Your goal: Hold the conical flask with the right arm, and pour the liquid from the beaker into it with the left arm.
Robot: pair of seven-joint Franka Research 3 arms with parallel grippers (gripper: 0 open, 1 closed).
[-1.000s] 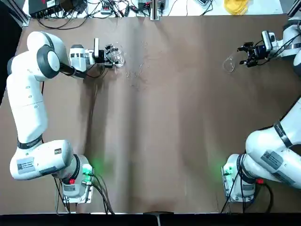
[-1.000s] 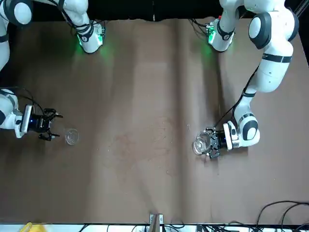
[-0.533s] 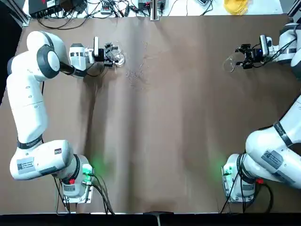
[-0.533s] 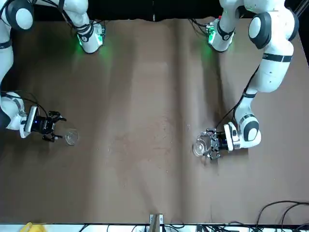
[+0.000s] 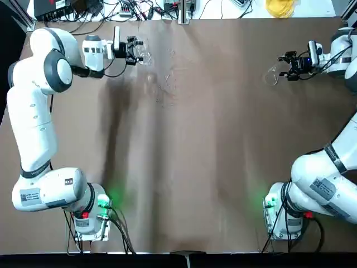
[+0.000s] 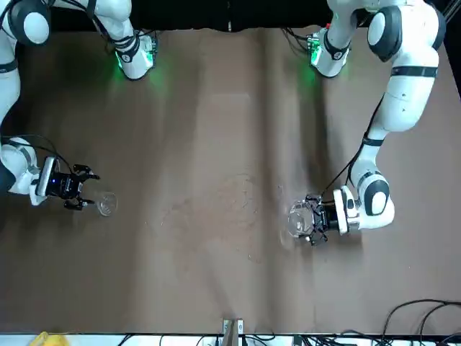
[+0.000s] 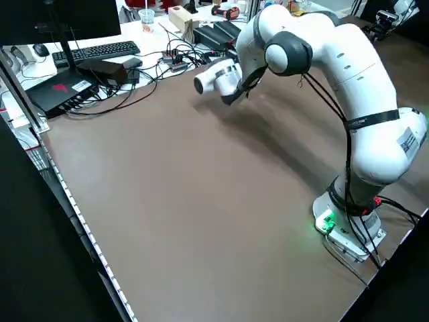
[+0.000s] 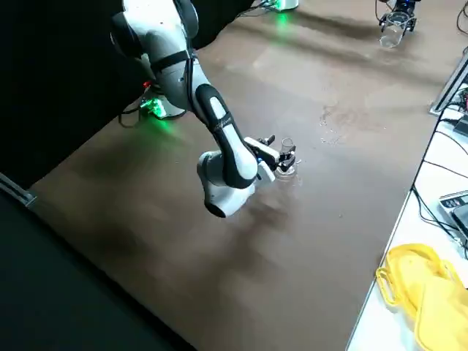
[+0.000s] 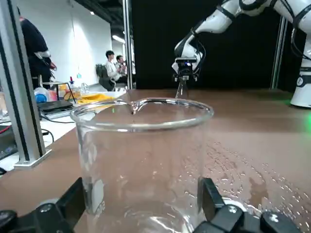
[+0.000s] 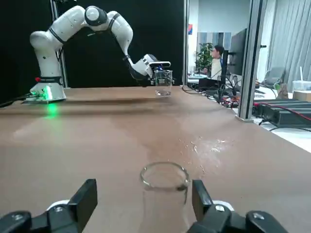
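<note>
Beaker (image 9: 142,160) gripped between the 2 fingers of the left gripper (image 5: 135,50), raised off the brown worktop (image 5: 212,145) near the far edge. Conical flask (image 10: 164,194) upright on that worktop, well apart from the beaker toward the right arm's side. Right gripper (image 10: 146,206) open around the flask, 1 finger on each side, neither touching the glass.
</note>
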